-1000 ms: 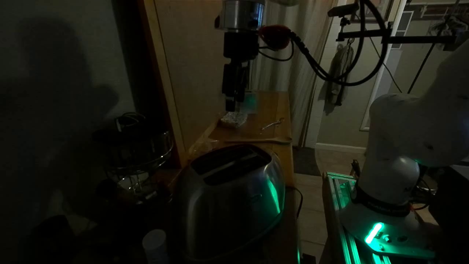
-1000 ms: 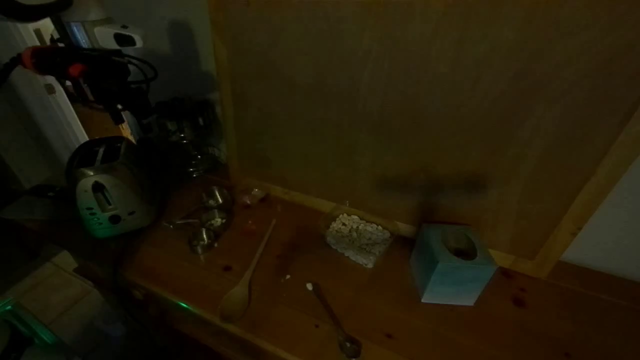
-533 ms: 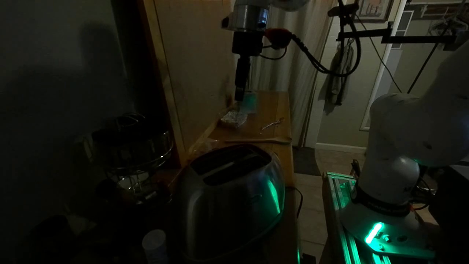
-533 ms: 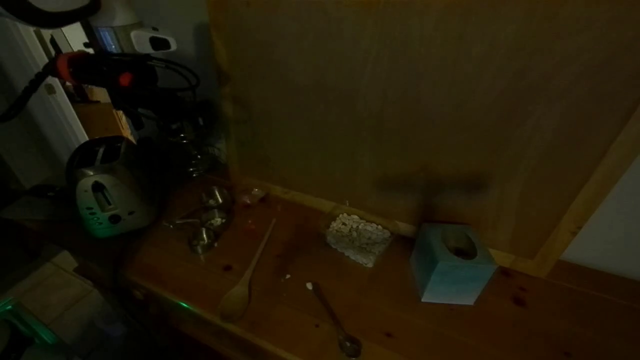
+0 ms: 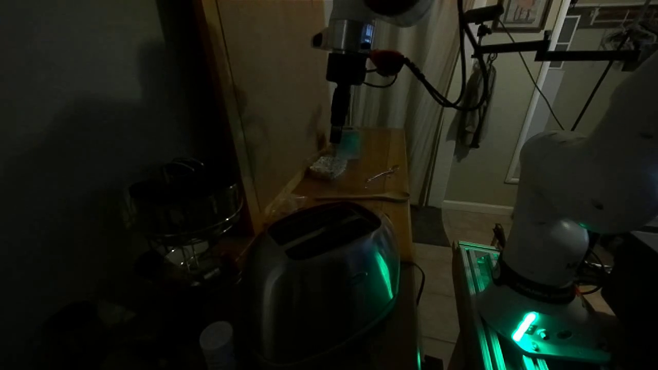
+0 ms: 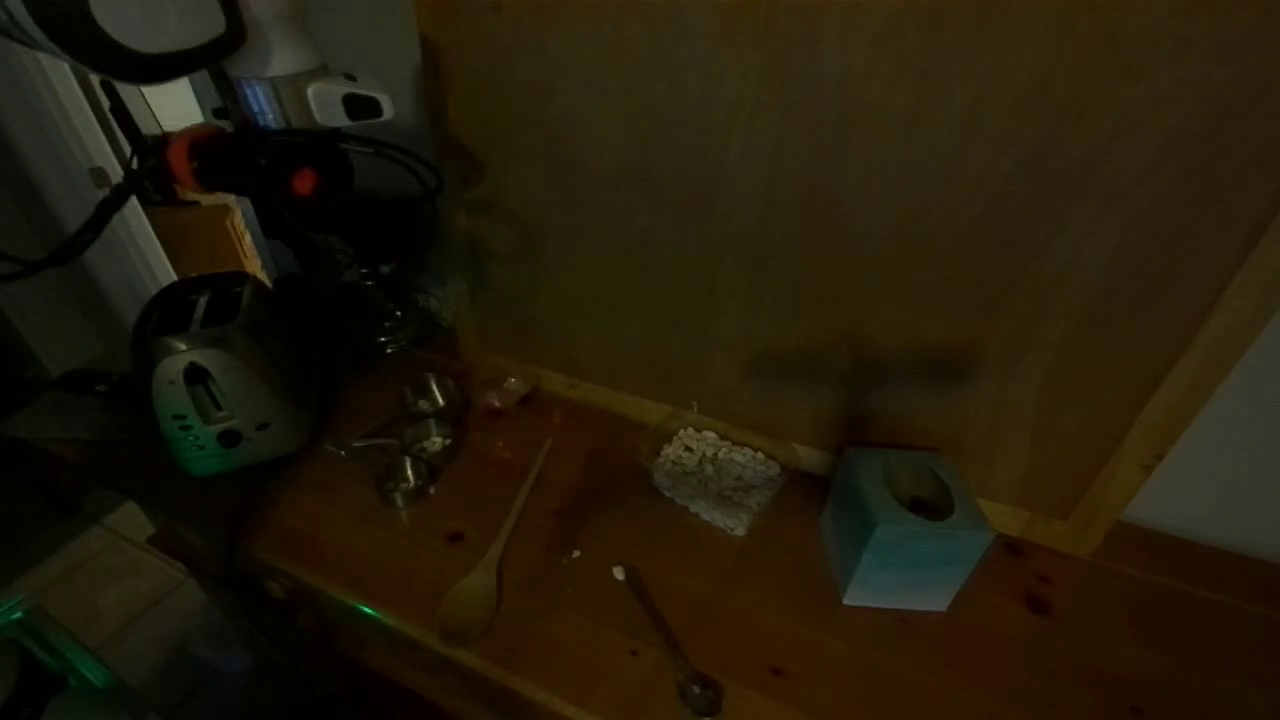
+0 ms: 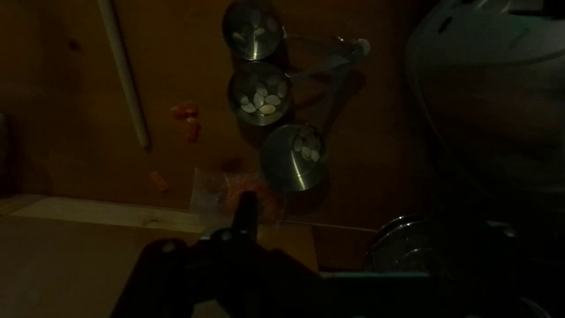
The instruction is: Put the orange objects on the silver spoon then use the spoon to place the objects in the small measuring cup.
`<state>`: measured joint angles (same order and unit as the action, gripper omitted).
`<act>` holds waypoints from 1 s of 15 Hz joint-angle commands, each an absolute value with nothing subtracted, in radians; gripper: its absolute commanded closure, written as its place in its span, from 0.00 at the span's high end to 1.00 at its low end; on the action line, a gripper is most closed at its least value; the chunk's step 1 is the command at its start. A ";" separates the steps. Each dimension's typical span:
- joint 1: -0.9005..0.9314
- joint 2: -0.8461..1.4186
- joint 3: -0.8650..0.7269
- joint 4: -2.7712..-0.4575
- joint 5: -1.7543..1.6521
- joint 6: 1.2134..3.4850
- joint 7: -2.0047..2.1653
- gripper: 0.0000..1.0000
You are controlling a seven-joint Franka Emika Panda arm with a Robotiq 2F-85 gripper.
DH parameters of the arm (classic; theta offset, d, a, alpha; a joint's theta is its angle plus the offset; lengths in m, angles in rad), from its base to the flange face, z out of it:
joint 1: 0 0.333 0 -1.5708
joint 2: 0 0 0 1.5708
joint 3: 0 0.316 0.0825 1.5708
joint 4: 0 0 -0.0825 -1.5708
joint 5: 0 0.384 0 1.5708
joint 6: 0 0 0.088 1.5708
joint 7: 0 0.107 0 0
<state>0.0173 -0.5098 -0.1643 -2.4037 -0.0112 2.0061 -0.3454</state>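
Gripper: one, mine, black, hanging tip-down above the table; in this gloom I cannot tell whether I hold it wide or narrow. Orange pieces: a small cluster and one apart, nearer the board, all loose on the table — right of the cups, left of the wooden spoon. Cups: three, metal, handles meeting on the left, pale bits in each; the smallest I cannot pick out. Silver spoon: one, in an exterior view, near side, right of the wooden spoon, its bowl near, its handle pointing far, a white bit at the end. Wooden spoon: one, bowl near, handle far. Bag: one, clear, orange inside, far side, beside a cup. Pale heap: one, squared, far side, between wooden spoon and box. Box: one, blue, right of the heap. Toaster: one, left of the cups.
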 commanded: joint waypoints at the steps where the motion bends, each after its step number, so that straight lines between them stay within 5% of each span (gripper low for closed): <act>1: 0.027 -0.398 -0.265 -2.363 0.036 2.010 -0.574 1.00; 15: -0.025 -0.313 -0.292 -2.383 0.082 2.078 -0.730 1.00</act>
